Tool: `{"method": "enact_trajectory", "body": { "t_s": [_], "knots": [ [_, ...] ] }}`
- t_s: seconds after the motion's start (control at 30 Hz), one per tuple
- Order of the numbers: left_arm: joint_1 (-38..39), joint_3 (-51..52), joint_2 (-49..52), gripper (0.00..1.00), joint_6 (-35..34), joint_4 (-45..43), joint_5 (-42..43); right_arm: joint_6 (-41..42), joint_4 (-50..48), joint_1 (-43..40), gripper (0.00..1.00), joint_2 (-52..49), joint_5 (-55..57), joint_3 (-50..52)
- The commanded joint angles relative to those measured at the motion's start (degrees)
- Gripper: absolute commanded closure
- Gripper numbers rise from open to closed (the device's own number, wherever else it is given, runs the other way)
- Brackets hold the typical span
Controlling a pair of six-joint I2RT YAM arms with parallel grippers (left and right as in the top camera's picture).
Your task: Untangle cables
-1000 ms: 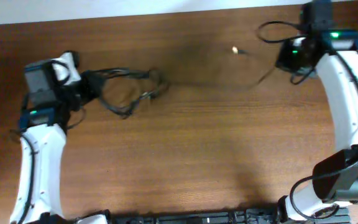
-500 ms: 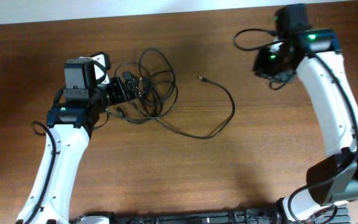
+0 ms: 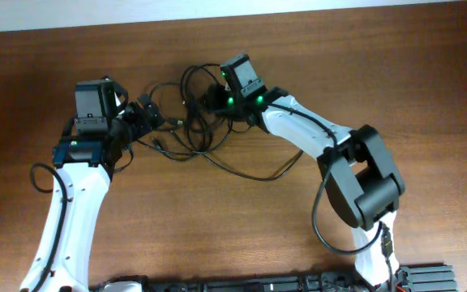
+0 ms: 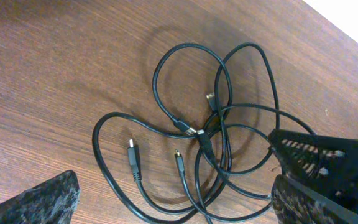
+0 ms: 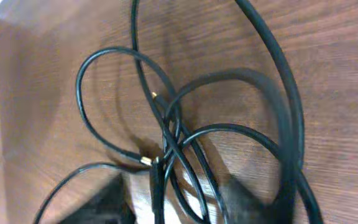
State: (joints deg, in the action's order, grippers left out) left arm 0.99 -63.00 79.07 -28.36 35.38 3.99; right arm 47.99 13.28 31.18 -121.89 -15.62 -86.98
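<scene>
The cables [image 3: 191, 134] lie as one loose black tangle on the wooden table, with a long loop [image 3: 294, 158] trailing right. My left gripper [image 3: 147, 113] sits at the tangle's left edge. In the left wrist view it [image 4: 173, 208] stands open wide over the crossed strands [image 4: 197, 134], with two loose plugs [image 4: 132, 155] lying between its fingers [image 4: 48, 202]. My right gripper [image 3: 209, 96] hangs over the tangle's top. The right wrist view is blurred: its jaws [image 5: 179, 208] stand apart with several strands [image 5: 173, 143] running between them, and a gold-tipped plug [image 5: 145, 160] lies close by.
The right arm's forearm and elbow [image 3: 363, 174] stretch across the table's middle right, above the trailing loop. A black rail [image 3: 258, 284] runs along the front edge. The table's far edge [image 3: 217, 10] meets a pale strip just beyond the tangle.
The cable pulled taut between both arms has gone slack into a loose pile. The right arm swung from the far right corner to over the tangle. Both grippers have opened.
</scene>
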Motion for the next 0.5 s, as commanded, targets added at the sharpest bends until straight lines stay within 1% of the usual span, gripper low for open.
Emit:
{"method": "enact_trajectory", "body": {
  "t_s": [0.0,0.03,0.1,0.13,0.17,0.2,0.23,0.27,0.3,0.37,0.43,0.47],
  "knots": [
    [-0.2,-0.1,-1.1,0.01,-0.5,0.3,-0.8,1.2,-3.4,0.3,0.83,-0.9,-0.5,-0.3],
    [-0.2,-0.1,-1.0,0.01,-0.5,0.3,-0.8,1.2,-5.1,0.2,0.96,-0.9,-0.5,-0.3],
    [-0.2,0.0,0.3,0.01,-0.5,0.3,-0.8,-0.3,-6.2,0.2,0.96,-0.8,-2.8,-0.3],
    [-0.2,0.0,1.8,0.01,-0.5,0.3,-0.8,-4.8,-6.4,-0.4,0.96,0.5,-5.0,-0.3],
    [-0.2,0.0,3.9,0.01,-0.5,0.3,-0.8,-7.3,-5.0,-1.2,0.96,2.9,-5.8,-0.3],
    [-0.2,0.0,5.6,0.01,-0.5,0.3,-0.8,-10.3,-2.9,-1.7,0.96,6.1,-6.5,-0.3],
    [-0.2,0.0,7.6,0.01,-0.5,-0.2,-0.8,-17.0,1.0,-2.0,0.96,11.2,-6.5,-0.3],
    [-0.2,0.0,9.1,0.01,-0.5,-1.0,-0.8,-22.0,4.0,-2.0,0.96,15.2,-7.5,-0.3],
    [-0.2,0.0,10.4,0.01,-0.5,-2.1,-0.8,-25.6,6.9,-2.0,0.96,18.6,-9.9,-0.3],
    [-0.2,0.0,13.4,0.01,-0.5,-5.2,-0.4,-33.3,13.8,-2.0,0.96,26.9,-18.8,-0.3],
    [-0.2,0.0,14.1,0.01,-0.5,-7.3,0.7,-34.5,17.3,-2.0,0.96,31.1,-20.0,-0.3],
    [-0.2,0.0,14.1,0.01,-0.5,-8.2,4.0,-34.5,17.9,-1.9,0.96,31.6,-20.0,-0.3]
  ]
}}
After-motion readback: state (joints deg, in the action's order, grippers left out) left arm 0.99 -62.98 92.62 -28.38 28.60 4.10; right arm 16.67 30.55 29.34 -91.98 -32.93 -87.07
